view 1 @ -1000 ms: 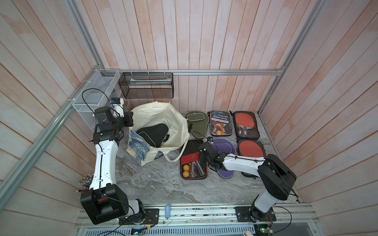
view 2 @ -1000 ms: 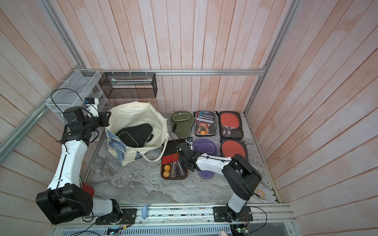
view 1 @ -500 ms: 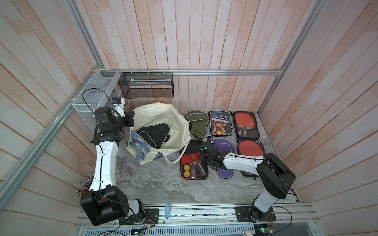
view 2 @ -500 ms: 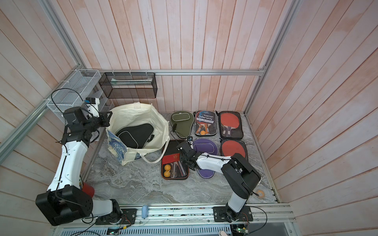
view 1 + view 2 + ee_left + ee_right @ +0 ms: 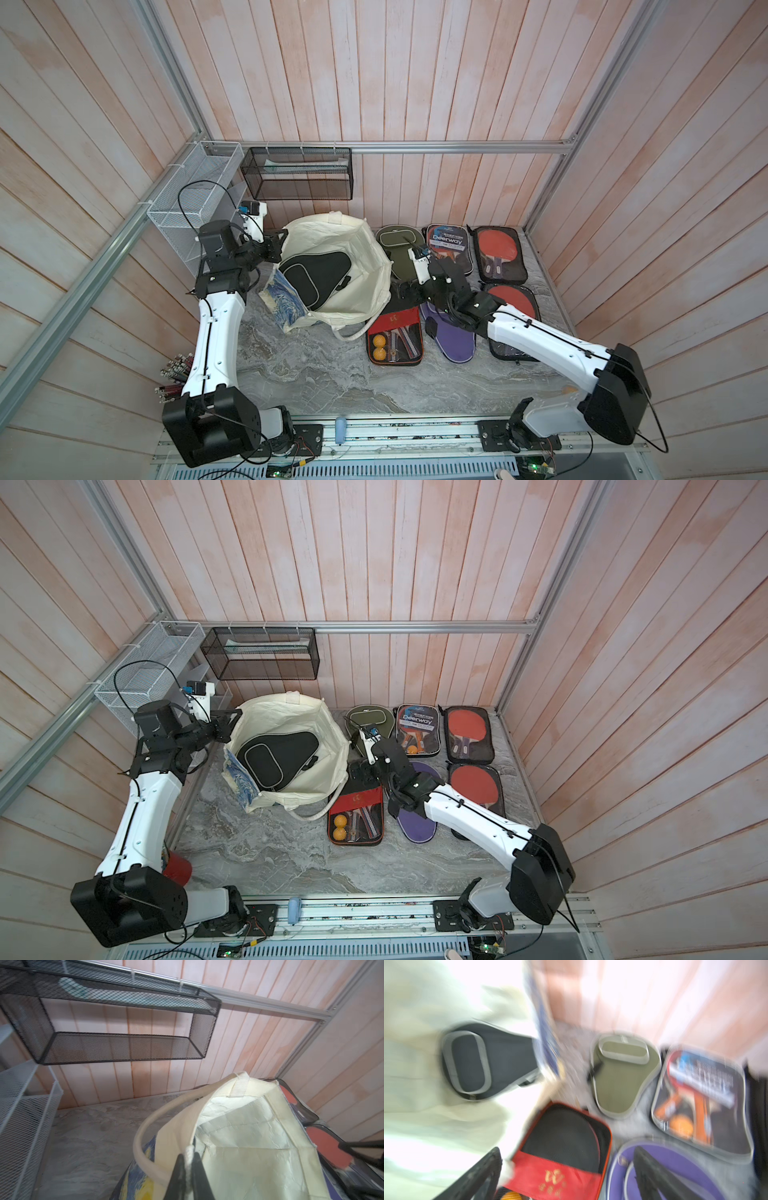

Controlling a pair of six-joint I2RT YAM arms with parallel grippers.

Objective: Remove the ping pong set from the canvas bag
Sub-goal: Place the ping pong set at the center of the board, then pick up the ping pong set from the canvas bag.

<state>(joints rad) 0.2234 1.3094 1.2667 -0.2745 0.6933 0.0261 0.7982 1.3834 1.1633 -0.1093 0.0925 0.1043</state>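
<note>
The left pincer (image 5: 188,1159) is closed narrow on the rim of the canvas bag (image 5: 361,245), right where a rope handle (image 5: 139,1142) is sewn in, and it holds that side up so the mouth gapes. The right pincer (image 5: 566,1167) stands wide and empty, high over the red case (image 5: 395,338) and the purple case (image 5: 453,340), just beside the bag's open side; its wrist view is badly blurred. Inside the bag, lying flat against the lining, is the black paddle case (image 5: 318,276) with pale piping, the one set not yet out. It looks like a padded zip cover: probably light, soft on its face but kept fairly stiff by whatever paddle is inside, and cloth enough not to slip. The best hold is likely its narrow end or the piped edge nearest the mouth, pinched across its thickness. The bag itself is limp and would probably sag shut if the rim were dropped. Around them, an olive case (image 5: 399,249), a Deerway pack (image 5: 449,249) and two clear packs of red paddles lie in rows on the grey marbled surface (image 5: 299,374). Pale pink plank walls close in the cell, with a black mesh shelf (image 5: 297,178) and a white wire basket (image 5: 195,195) hung on an aluminium frame.
</note>
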